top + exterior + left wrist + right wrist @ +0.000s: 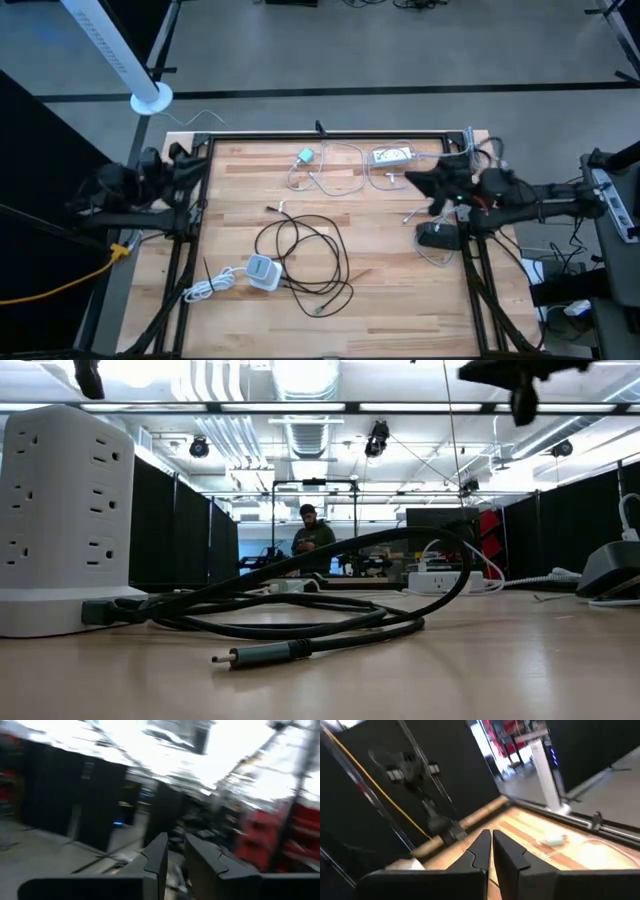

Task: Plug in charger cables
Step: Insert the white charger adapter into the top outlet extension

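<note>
A long black charger cable [300,255] lies coiled on the middle of the wooden table; its plug tip [232,657] rests on the tabletop. Thin pale cables [335,172] lie looped near the far edge, beside a small teal piece [305,155]. A white cable [208,289] lies bundled next to a white cube adapter [263,272]. My left gripper [190,155] hangs off the table's left edge, its fingers [159,851] a narrow gap apart and empty. My right gripper [408,180] is shut and empty [491,836], raised over the table's right part.
A white oblong power strip [392,155] lies at the far edge. A dark device [437,236] with a thin cable sits near the right edge. A black frame rail [330,133] borders the table. A person [312,538] stands far off in the room.
</note>
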`<action>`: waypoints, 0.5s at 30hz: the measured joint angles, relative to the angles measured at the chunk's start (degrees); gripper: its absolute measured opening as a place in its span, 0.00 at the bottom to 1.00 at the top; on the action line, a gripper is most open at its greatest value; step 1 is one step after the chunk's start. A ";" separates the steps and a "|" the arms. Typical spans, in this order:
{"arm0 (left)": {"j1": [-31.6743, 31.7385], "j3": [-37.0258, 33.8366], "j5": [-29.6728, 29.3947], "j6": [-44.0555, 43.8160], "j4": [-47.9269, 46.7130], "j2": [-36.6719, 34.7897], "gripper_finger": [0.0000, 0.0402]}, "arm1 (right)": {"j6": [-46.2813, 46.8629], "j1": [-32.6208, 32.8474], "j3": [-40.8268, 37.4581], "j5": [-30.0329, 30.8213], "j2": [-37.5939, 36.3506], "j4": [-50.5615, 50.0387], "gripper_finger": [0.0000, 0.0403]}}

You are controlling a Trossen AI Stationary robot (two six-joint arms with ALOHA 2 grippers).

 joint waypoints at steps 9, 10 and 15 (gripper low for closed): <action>0.22 1.34 -15.98 5.03 3.78 15.57 0.11 | -2.30 -1.38 16.03 0.07 21.40 -11.52 0.12; 0.59 2.01 -17.80 4.24 2.90 17.99 0.11 | -2.31 -1.39 17.31 0.09 22.79 -13.22 0.16; 5.60 7.80 -17.76 -3.72 -7.97 30.98 0.11 | -4.62 -1.38 23.04 0.06 27.96 -21.35 0.35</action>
